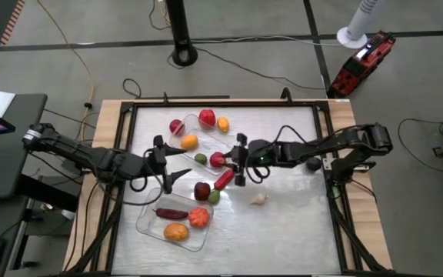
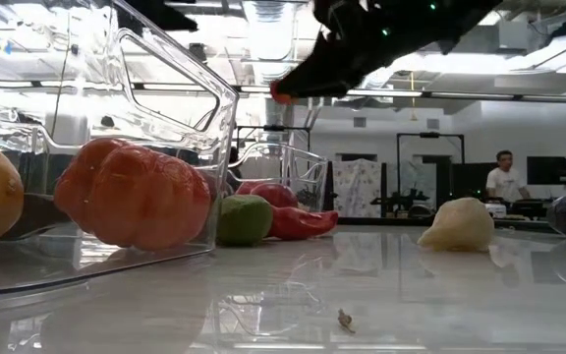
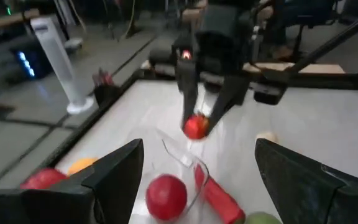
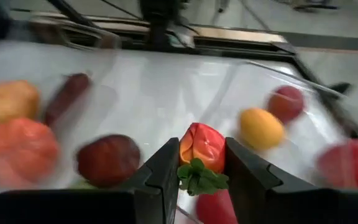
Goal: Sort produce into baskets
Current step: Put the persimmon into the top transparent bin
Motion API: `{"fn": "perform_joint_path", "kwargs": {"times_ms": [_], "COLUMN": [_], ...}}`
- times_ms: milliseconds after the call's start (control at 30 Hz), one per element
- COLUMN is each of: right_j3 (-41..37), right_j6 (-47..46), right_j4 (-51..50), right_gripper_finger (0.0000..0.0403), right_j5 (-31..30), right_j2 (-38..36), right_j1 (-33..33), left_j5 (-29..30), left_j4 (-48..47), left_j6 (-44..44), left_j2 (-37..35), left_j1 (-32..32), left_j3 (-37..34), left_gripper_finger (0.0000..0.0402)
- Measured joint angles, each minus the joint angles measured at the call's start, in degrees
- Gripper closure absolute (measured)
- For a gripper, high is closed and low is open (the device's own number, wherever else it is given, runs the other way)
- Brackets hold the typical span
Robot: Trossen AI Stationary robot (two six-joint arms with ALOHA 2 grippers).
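Produce lies spread over the white table and in two clear trays. The right arm reaches in from the table's right side, stretched nearly flat toward the middle, and its right gripper is clenched on a small red tomato-like fruit with a green leafy cap; the right wrist view shows the fruit pinched between the two dark fingers. The low view shows the fruit held in the air, clear of the tabletop. From above, the fruit sits at the near edge of the far basket, which holds a round red fruit, a yellow-orange fruit and a green lime-like one; a dark red fruit, a red strawberry-like piece and a small orange fruit lie outside it, around its far end.

The left arm comes in from the left edge, bent at the elbow, its forearm pointing toward the centre. The left gripper hangs with fingers spread wide and nothing between them, between the two trays.

The near basket holds a dark maroon chili, a ribbed orange-red tomato and a yellow-orange fruit. Loose on the table between the trays are a dark red apple, a green piece touching it and a red pepper. A whitish garlic bulb lies apart to the right.
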State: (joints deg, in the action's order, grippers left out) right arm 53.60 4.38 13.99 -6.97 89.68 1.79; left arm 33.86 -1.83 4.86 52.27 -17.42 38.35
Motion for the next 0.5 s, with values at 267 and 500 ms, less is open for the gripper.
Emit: {"fn": "perform_joint_path", "kwargs": {"times_ms": [267,500], "right_j3": [12.2,16.6], "right_j6": [3.0,1.6], "right_j4": [-3.9,-9.2], "right_gripper_finger": [0.0264,0.0239], "right_j5": [1.4,-2.9], "right_j2": [9.2,13.9], "right_j1": [0.8,-4.1], "left_j5": [2.9,1.1], "left_j4": [20.9,15.5], "left_j6": [-17.1,-17.2], "left_j2": [-3.9,-5.4], "left_j1": [0.2,-0.1], "left_j3": [0.0,0.0], "left_gripper_finger": [0.0106,0.0107]}}
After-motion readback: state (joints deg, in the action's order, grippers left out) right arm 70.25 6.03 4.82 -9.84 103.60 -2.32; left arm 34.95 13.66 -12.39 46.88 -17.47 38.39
